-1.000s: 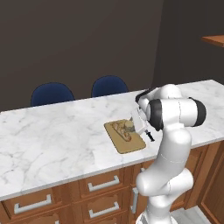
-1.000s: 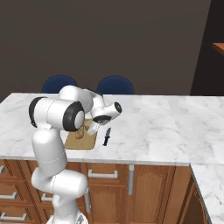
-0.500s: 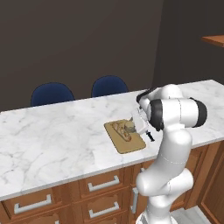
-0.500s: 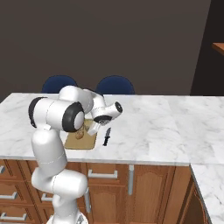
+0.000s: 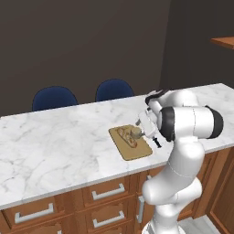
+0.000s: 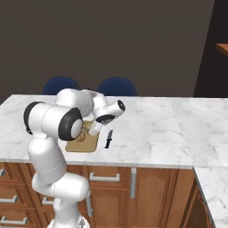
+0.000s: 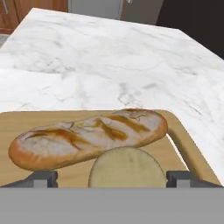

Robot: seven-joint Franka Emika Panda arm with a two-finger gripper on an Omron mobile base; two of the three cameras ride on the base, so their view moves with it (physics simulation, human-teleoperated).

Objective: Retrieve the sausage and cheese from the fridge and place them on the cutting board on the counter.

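Your claw (image 7: 112, 177) sits low over the flat tan wooden cutting board (image 5: 137, 151), its dark tips apart on either side of the pale yellowish rounded block of cheese (image 7: 127, 168). You cannot tell from these pictures whether the tips touch the block. The cheese appears to rest on the board, just beside a tan speckled bread-like loaf (image 7: 87, 137) that lies across the board beyond it.

If the cheese is settled flat, lift the claw straight up so neither tip drags the block or nudges the loaf.

The board lies near the front edge of the white-grey veined marble surface (image 5: 59, 146). A thin black knife (image 6: 108, 139) lies just beside the board on its right, so keep your retreat vertical before swinging. Wide bare marble stretches to both sides.
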